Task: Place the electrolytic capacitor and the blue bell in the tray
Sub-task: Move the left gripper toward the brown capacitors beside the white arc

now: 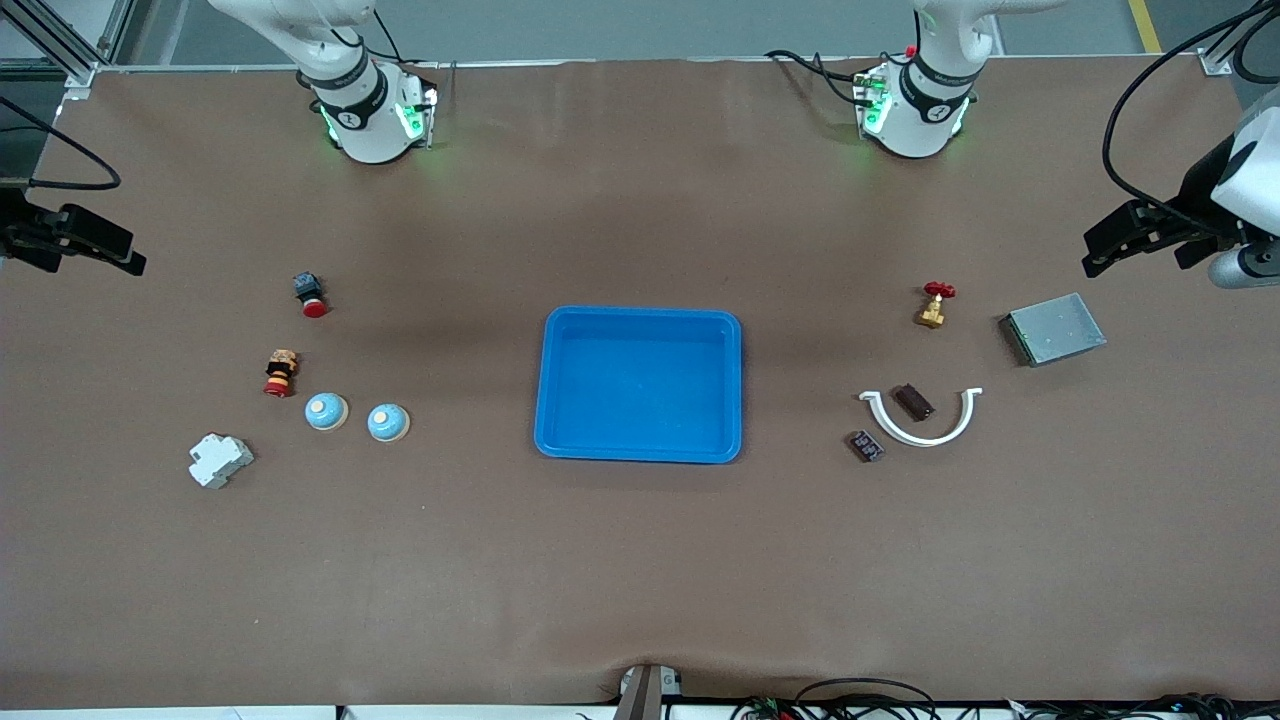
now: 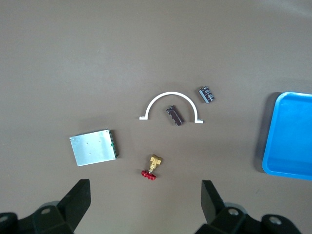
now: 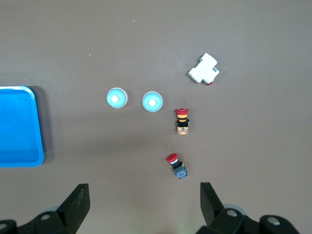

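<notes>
Blue tray (image 1: 640, 445) empty mid-worktop; left gripper (image 1: 1135, 238), right gripper (image 1: 75, 240) both wide, holding nothing, waiting at worktop ends.

I count one blue tray (image 1: 640, 450), two blue bells (image 1: 326, 411) (image 1: 388, 422), two red pushbuttons (image 1: 310, 293) (image 1: 281, 372), one white breaker (image 1: 219, 460), one brass valve (image 1: 934, 304), one grey box (image 1: 1052, 329), one white arc (image 1: 922, 424), two dark components (image 1: 913, 401) (image 1: 866, 446).
</notes>
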